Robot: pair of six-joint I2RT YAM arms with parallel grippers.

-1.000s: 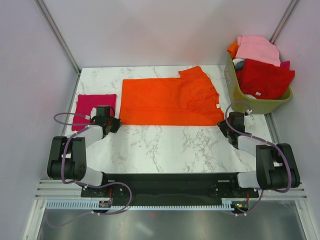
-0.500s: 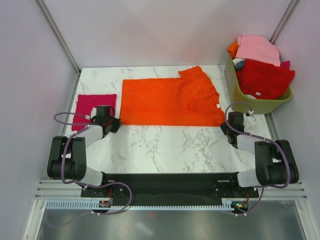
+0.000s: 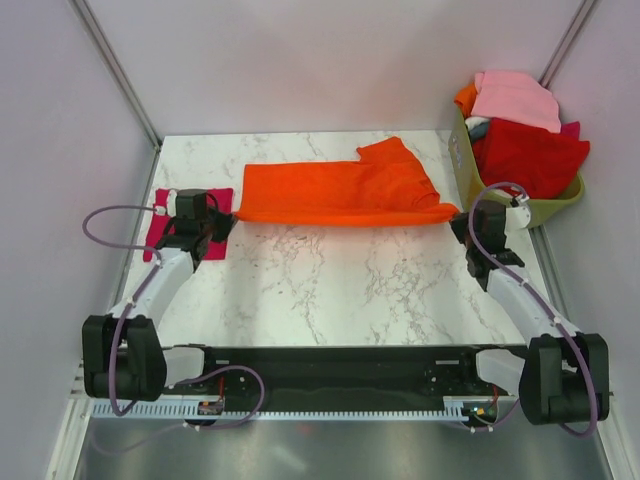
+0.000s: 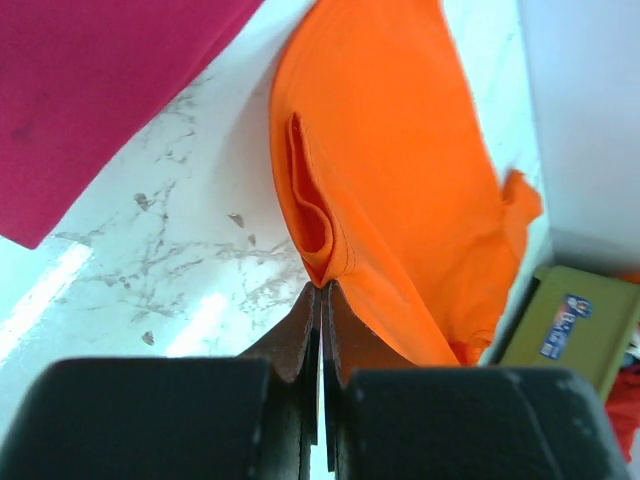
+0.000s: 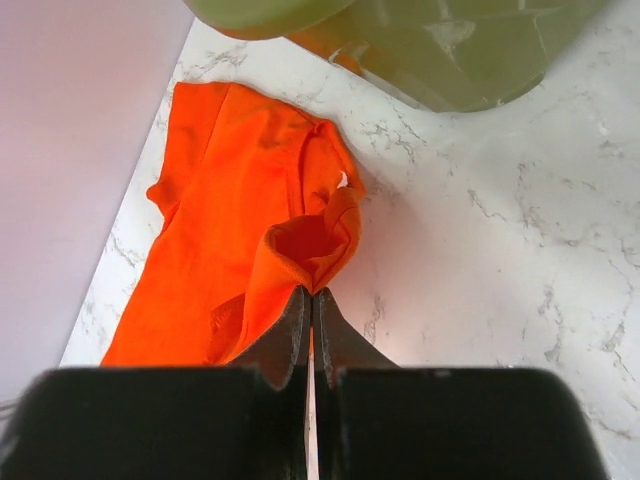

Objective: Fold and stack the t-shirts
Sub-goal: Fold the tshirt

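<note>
The orange t-shirt [image 3: 340, 190] lies across the back of the marble table, its near edge lifted off the surface. My left gripper [image 3: 226, 218] is shut on its near left corner, seen in the left wrist view [image 4: 322, 286]. My right gripper [image 3: 455, 218] is shut on its near right corner, seen in the right wrist view [image 5: 310, 290]. The shirt [image 4: 400, 150] hangs from the left jaws, and in the right wrist view the shirt [image 5: 240, 220] shows its small white neck tag [image 5: 342, 180]. The folded crimson-magenta t-shirt [image 3: 166, 215] lies at the left, partly under the left wrist, and also shows in the left wrist view [image 4: 90, 90].
An olive basket [image 3: 520, 205] at the back right holds pink, red and orange clothes. It also shows in the right wrist view [image 5: 450, 50]. Side walls with metal rails close in the table at left and right.
Both grippers have risen and moved toward the back, lifting the shirt's near edge off the table. The shirt looks narrower from above.
</note>
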